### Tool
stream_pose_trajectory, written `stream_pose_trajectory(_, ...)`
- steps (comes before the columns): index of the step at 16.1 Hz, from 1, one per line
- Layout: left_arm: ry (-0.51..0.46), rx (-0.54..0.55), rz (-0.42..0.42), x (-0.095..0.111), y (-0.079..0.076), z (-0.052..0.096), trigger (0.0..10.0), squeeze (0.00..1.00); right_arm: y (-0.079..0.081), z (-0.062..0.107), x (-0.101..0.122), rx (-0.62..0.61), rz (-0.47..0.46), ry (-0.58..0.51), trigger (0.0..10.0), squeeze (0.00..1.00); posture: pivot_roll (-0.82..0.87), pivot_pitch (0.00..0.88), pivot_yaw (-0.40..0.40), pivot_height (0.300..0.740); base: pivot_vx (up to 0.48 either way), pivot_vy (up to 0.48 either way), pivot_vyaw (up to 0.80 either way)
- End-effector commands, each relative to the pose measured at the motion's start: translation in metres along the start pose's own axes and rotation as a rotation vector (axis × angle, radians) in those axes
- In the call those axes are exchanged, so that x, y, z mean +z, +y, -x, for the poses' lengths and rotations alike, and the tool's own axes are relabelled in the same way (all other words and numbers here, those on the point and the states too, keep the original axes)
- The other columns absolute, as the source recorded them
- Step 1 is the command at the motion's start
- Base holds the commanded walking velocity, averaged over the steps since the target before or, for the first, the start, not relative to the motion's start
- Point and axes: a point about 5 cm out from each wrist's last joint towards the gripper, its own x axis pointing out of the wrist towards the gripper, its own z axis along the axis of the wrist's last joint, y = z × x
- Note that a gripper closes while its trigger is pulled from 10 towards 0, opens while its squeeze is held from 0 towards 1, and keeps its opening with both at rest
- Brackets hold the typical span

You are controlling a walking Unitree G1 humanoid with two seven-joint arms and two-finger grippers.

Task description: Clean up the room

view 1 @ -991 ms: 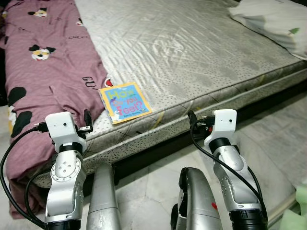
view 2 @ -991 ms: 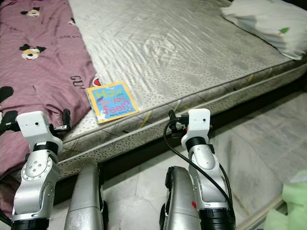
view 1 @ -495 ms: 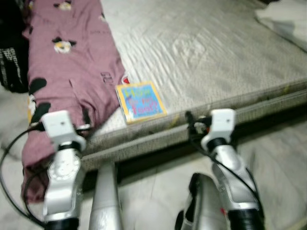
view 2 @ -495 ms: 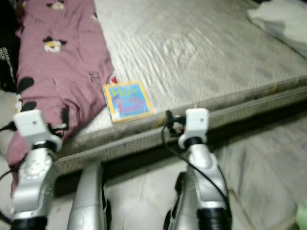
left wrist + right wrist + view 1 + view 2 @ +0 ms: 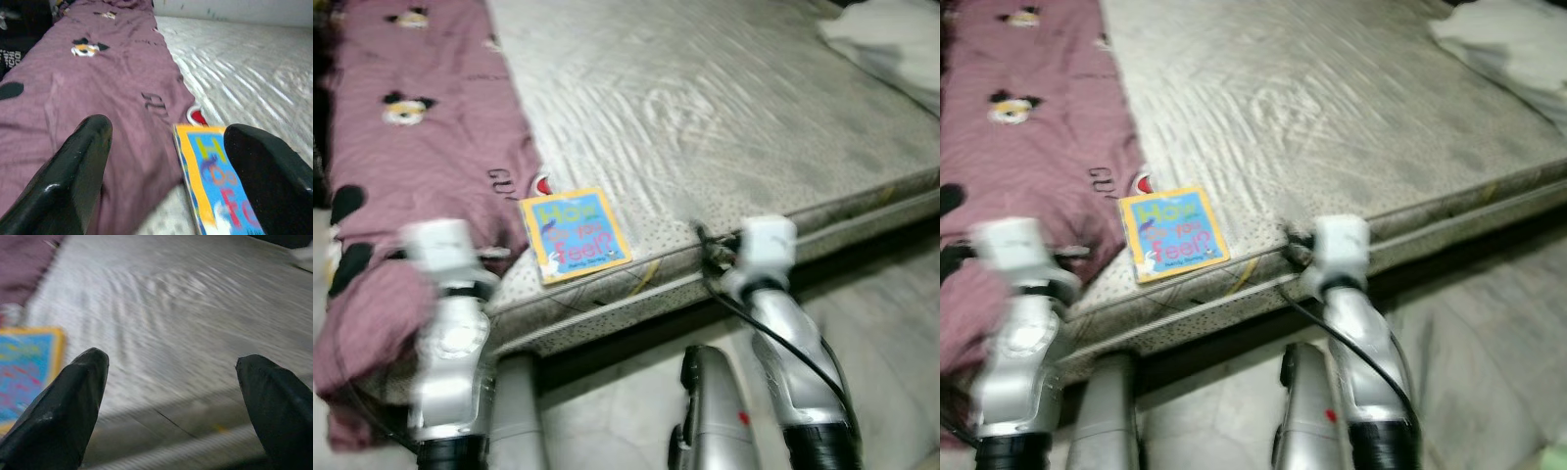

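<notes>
- A bare grey mattress [image 5: 734, 108] is seen from above, with pale tiled floor [image 5: 891, 323] in front of it. The head views are blurred.
- A small picture book [image 5: 574, 235] with a blue cover and yellow border lies flat on the mattress, close to its front edge. Large coloured letters are printed on the cover.
- A mauve blanket [image 5: 411, 166] with cartoon mouse faces is spread along the left part of the mattress and hangs over the front edge. Its near edge lies just beside the book's left side; whether they touch cannot be told.
- A white pillow [image 5: 886, 44] is seen at the far right corner of the mattress, well apart from the book.
- The left gripper [image 5: 168, 156] is held above the front edge of the mattress, pointing at the blanket and the book. Its two black fingers [image 5: 78, 171] are spread wide, with nothing between them. The book's left edge shows in the gap.
- The right gripper [image 5: 176, 396] is held at the mattress edge to the right of the book. Its fingers [image 5: 63, 406] are also spread wide and hold nothing. The book's corner is seen beside one finger.
- Both silver arms are raised in front of the mattress, the left one smeared by blur.
</notes>
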Motion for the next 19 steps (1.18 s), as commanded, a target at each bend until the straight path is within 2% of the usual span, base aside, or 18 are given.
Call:
stream_pose_trajectory(1, 0.013, 0.026, -0.005, -0.001, 0.008, -0.002, 10.0, 0.0, 0.004, 0.0, 0.0, 0.011, -0.013, -0.002, 10.0, 0.0, 0.05, 0.098, -0.022, 0.507, 0.0, 0.0, 0.0)
stream_pose_trajectory(4, 0.033, 0.033, 0.002, -0.004, 0.005, -0.007, 10.0, 0.0, 0.002, 0.0, 0.001, 0.007, -0.013, -0.004, 10.0, 0.0, 0.04, 0.1, -0.023, 0.507, 0.0, 0.0, 0.0)
stream_pose_trajectory(7, 0.044, 0.054, 0.024, -0.005, -0.003, -0.023, 10.0, 0.0, -0.009, 0.004, 0.002, -0.021, 0.013, -0.012, 10.0, 0.0, 0.01, 0.099, -0.021, 0.488, 0.0, 0.0, 0.0)
stream_pose_trajectory(9, 0.054, 0.05, 0.038, -0.007, -0.006, -0.028, 10.0, 0.0, -0.016, 0.007, 0.002, -0.038, 0.039, -0.008, 10.0, 0.0, 0.0, 0.1, -0.022, 0.488, 0.0, 0.0, 0.0)
stream_pose_trajectory(15, 0.185, 0.086, 0.064, -0.036, -0.005, -0.043, 10.0, 0.0, -0.055, 0.026, -0.001, -0.093, 0.129, 0.031, 10.0, 0.0, -0.08, 0.124, -0.057, 0.488, 0.0, 0.0, 0.0)
stream_pose_trajectory(18, 0.215, 0.09, 0.116, -0.041, -0.007, -0.048, 10.0, 0.0, -0.059, 0.027, 0.002, -0.088, 0.159, 0.035, 10.0, 0.0, -0.09, 0.121, -0.072, 0.488, 0.0, 0.0, 0.0)
stream_pose_trajectory(19, 0.229, 0.059, 0.127, -0.044, -0.013, -0.053, 10.0, 0.0, -0.058, 0.028, 0.003, -0.08, 0.161, 0.034, 10.0, 0.0, -0.1, 0.121, -0.079, 0.488, 0.0, 0.0, 0.0)
